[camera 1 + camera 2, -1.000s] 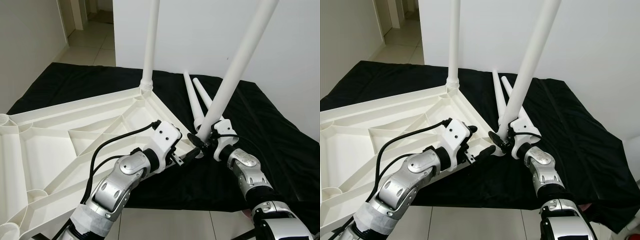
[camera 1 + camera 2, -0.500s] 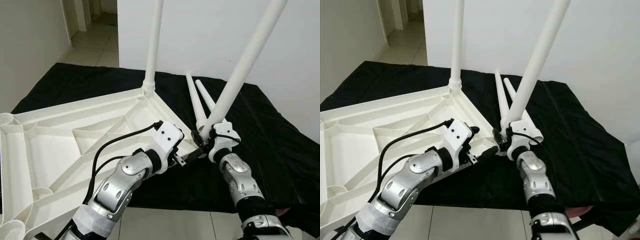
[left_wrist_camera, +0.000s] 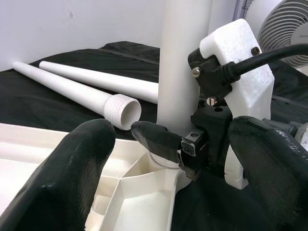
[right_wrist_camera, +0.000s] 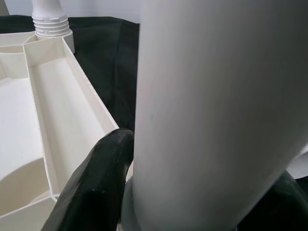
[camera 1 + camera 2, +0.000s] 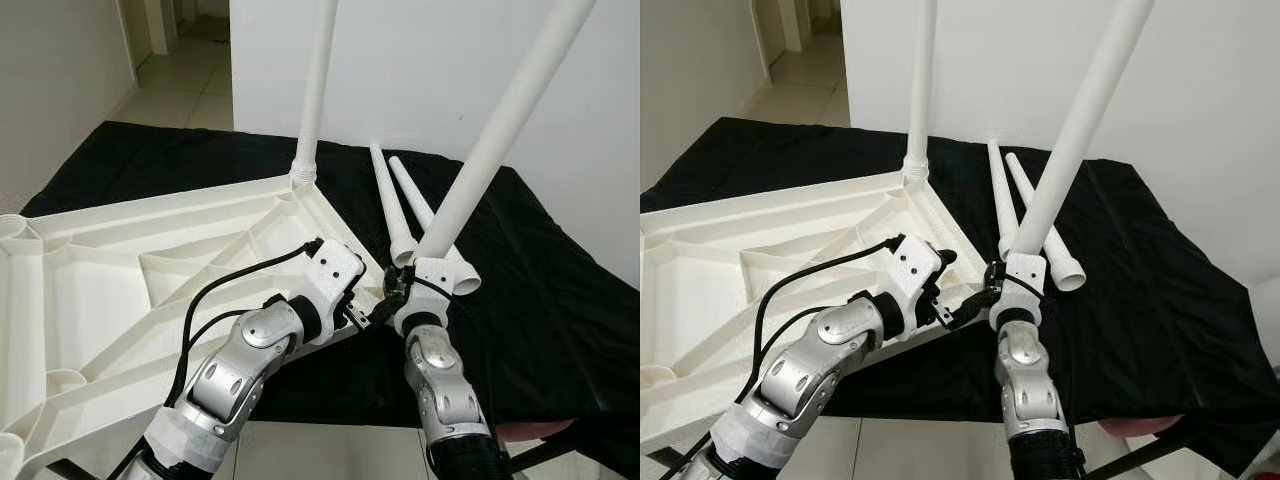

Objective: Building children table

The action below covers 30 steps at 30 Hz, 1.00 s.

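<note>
One smooth white tapered leg [image 5: 500, 135] is clamped by the right gripper [image 5: 402, 290] at its base; the left gripper [image 5: 372, 314], fingers spread, sits just beside it at the ribbed plastic tabletop [image 5: 120, 270] corner.

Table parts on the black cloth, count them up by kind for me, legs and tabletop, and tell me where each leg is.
Legs standing in the tabletop's far corner socket: 1
Legs held by the right gripper at the near corner: 1
Legs lying loose on the black cloth: 2
White tabletops, upside down: 1
Total: 5 parts
</note>
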{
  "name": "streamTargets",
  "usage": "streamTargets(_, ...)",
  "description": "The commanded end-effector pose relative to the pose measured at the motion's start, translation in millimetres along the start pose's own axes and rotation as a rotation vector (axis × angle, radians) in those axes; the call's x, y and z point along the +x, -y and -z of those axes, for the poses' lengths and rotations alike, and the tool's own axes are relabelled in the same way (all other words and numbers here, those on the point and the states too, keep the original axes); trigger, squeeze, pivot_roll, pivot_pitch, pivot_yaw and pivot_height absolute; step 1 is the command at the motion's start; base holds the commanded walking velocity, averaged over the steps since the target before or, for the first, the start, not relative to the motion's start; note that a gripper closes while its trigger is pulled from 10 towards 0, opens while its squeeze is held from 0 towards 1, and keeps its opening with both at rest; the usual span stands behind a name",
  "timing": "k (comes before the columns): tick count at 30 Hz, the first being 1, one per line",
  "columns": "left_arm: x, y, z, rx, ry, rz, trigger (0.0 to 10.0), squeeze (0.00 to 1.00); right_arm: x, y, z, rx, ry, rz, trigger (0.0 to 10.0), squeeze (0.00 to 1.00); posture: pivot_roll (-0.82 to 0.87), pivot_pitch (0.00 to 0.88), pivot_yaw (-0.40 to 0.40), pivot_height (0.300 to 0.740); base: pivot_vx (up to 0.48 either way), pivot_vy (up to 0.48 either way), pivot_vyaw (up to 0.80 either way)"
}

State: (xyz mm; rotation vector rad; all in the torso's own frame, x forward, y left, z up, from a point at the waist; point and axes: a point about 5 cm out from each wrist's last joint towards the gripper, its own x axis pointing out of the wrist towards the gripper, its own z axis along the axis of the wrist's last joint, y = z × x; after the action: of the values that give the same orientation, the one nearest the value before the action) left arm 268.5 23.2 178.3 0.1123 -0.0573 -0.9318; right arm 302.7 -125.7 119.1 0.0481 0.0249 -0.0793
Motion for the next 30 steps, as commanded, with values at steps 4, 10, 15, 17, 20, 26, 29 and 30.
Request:
streamTargets(4,2.3,1.5,-0.1,-0.006,-0.005,0.024,10.0,0.00,-4.2,8.7,8.9,0.016,-0.053,0.024,10.0,0.30,-0.05,0.000,-0.104,0.740,0.000,0.000,0.00)
streamTargets(10,1.4,-0.6,-0.3,-0.001,-0.007,0.020,10.0,0.00,-2.0,14.1,0.4,0.023,-0.018,-0.002,10.0,1.00,-0.04,0.000,-0.100,0.740,0.000,0.000,0.00)
streamTargets(15,0.6,-1.3,-0.1,0.001,-0.010,0.019,10.0,0.00,0.5,18.8,-1.9,0.020,-0.010,-0.026,10.0,1.00,-0.04,0.000,-0.100,0.740,0.000,0.000,0.00)
streamTargets(17,-0.4,-1.8,0.0,0.003,-0.012,0.019,10.0,0.00,2.7,21.3,-2.8,0.016,-0.007,-0.087,10.0,0.51,-0.03,0.000,-0.099,0.740,0.000,0.000,0.00)
streamTargets(20,-4.7,-2.2,2.5,0.014,-0.026,0.023,10.0,0.00,8.1,30.0,-5.6,-0.015,0.020,-0.282,10.0,0.00,-0.03,0.000,-0.099,0.740,0.000,0.000,0.00)
streamTargets(26,-13.5,2.3,7.8,0.009,-0.050,0.088,10.0,0.00,14.7,36.8,-12.0,-0.078,0.056,-0.458,10.0,0.00,-0.03,0.000,-0.094,0.740,0.000,0.000,0.00)
streamTargets(29,-16.7,4.7,8.5,0.013,-0.053,0.120,10.0,0.00,17.4,39.3,-14.9,-0.096,0.066,-0.517,10.0,0.00,-0.02,0.000,-0.095,0.740,0.000,0.000,0.00)
streamTargets(30,-17.6,5.1,8.5,0.019,-0.053,0.127,10.0,0.00,18.4,40.6,-16.3,-0.107,0.075,-0.537,10.0,0.00,-0.02,0.000,-0.095,0.740,0.000,0.000,0.00)
